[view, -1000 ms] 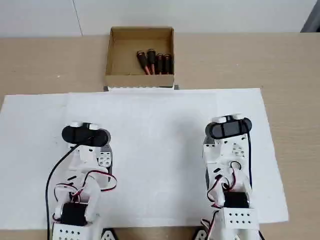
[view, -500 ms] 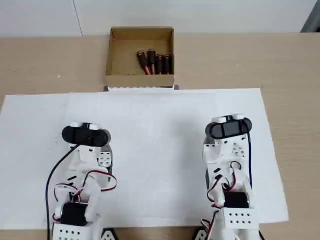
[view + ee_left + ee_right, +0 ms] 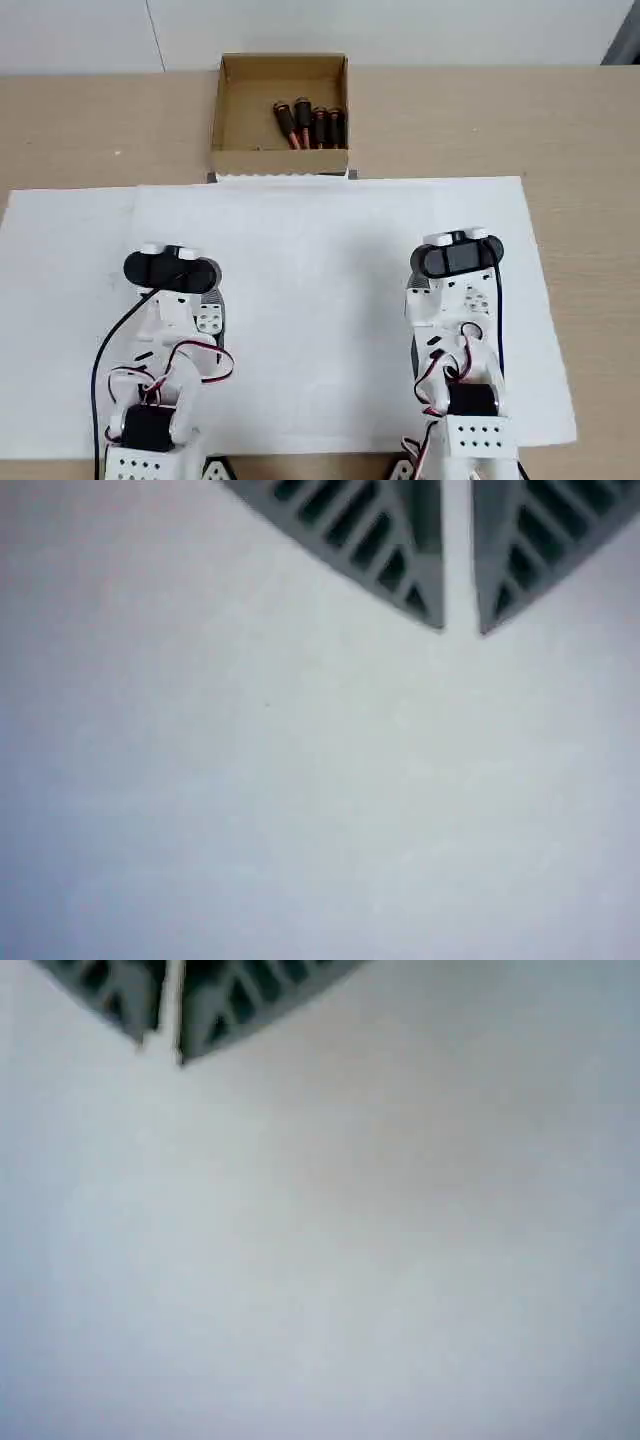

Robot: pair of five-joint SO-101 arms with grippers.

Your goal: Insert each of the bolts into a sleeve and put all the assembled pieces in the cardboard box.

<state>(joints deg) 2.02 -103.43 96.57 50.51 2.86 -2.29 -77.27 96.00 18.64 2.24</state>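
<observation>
Nothing has moved in the last second. Four dark sleeved bolts (image 3: 310, 124) lie in the brown cardboard box (image 3: 238, 105) at upper centre. The left gripper (image 3: 460, 630) and right gripper (image 3: 160, 1050) are pressed nearly together, empty, over the white paper sheet (image 3: 320, 260). The task looks finished.

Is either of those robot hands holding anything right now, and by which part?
Nothing is held. The left hand and right hand are empty; the assembled pieces lie in the cardboard box.

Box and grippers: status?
Left gripper and right gripper shut, empty, over paper. Four pieces in box. Nothing in the way.
</observation>
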